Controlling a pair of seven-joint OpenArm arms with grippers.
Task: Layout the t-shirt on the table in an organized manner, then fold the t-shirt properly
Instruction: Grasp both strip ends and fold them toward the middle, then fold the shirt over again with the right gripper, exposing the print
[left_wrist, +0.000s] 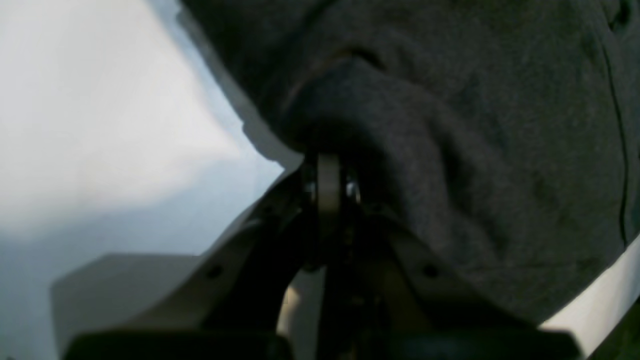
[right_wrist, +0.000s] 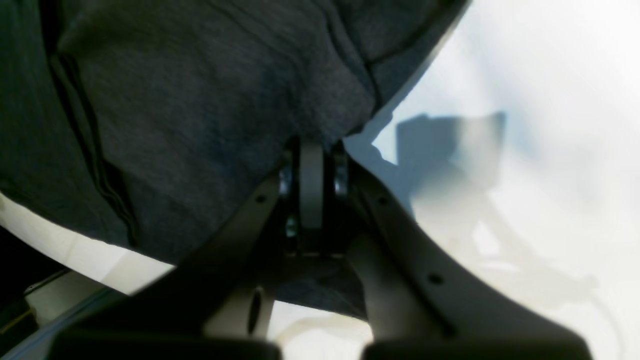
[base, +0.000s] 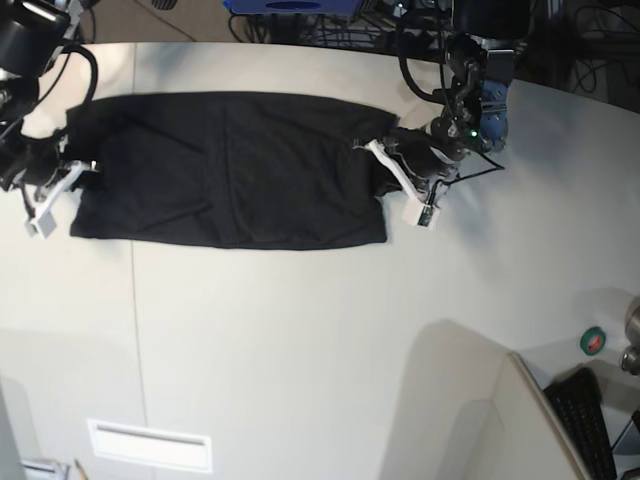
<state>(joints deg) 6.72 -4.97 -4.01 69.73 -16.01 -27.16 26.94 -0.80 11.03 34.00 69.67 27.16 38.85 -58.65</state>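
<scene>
While the t-shirt (base: 230, 165) stretches lengthwise across the frame's upper half, left gripper (base: 385, 158) and right gripper (base: 72, 170) apparently clench its opposite ends.

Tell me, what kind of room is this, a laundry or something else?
Probably a robotics lab or workshop, not a laundry. Two robot arms work a black t-shirt on a big white table, cables tangle along its far edge, and a keyboard sits at a desk beside it.
</scene>
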